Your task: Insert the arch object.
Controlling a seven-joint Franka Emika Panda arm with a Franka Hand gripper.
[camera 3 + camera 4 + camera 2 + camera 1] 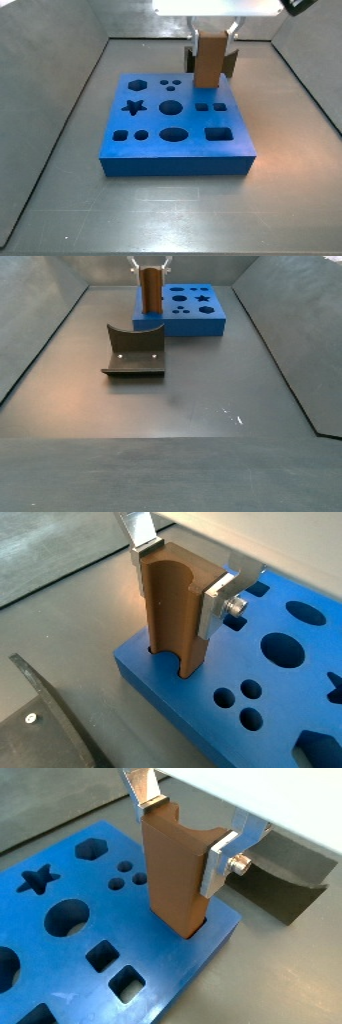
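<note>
My gripper (pixel 185 830) is shut on the arch object (pixel 174 868), which here is a tall orange-brown column with a semicircular groove down one face. The silver fingers (pixel 221 594) clamp its top on two sides. The arch object stands upright with its lower end in a hole at a corner of the blue board (pixel 160 958). Both show in a wrist view, gripper (pixel 182 574), arch object (pixel 174 617) and board (pixel 167 702). In both side views the arch object (pixel 210 60) (pixel 151 291) rises from the board (pixel 174 160) (pixel 201 324) under the gripper (pixel 211 30) (pixel 150 268).
The board has several other shaped holes, among them a star (pixel 134 107) and circles (pixel 171 107). The dark fixture (pixel 134 354) stands on the grey floor close beside the board, also in both wrist views (pixel 287 878) (pixel 47 727). Sloping grey walls (pixel 40 346) surround the floor.
</note>
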